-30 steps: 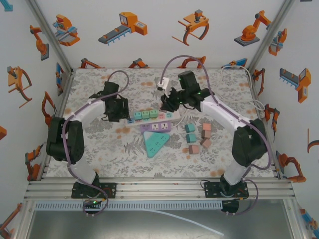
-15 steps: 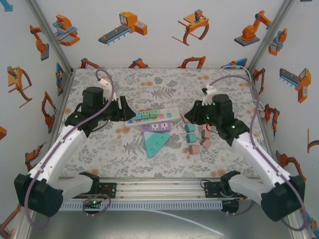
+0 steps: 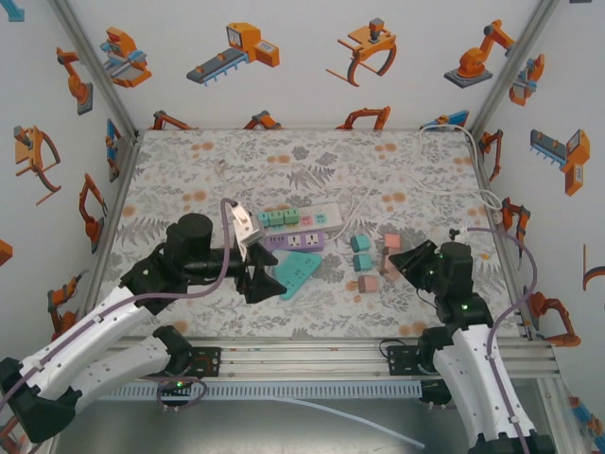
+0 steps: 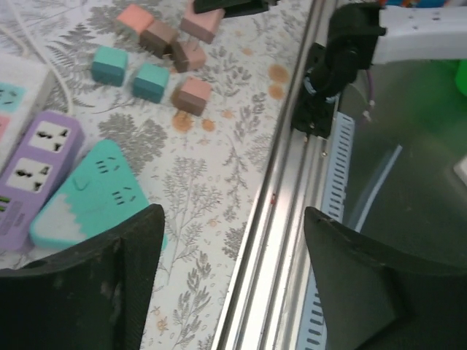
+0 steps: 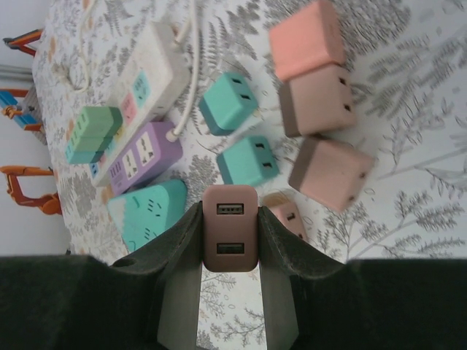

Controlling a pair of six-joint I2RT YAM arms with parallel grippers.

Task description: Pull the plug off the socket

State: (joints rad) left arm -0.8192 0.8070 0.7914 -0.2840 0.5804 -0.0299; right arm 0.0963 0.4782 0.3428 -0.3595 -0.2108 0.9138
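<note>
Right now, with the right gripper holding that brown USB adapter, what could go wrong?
The right gripper pinches the brown USB adapter by its sides; it could slip and fall among the loose teal cubes. The open left gripper hovers by the teal power strip and the table edge; a careless move might knock either.

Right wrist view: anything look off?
The right gripper is clamped on a brown charger that is plugged into nothing. Loose plugs lie scattered at odd angles beside the white strip.
</note>
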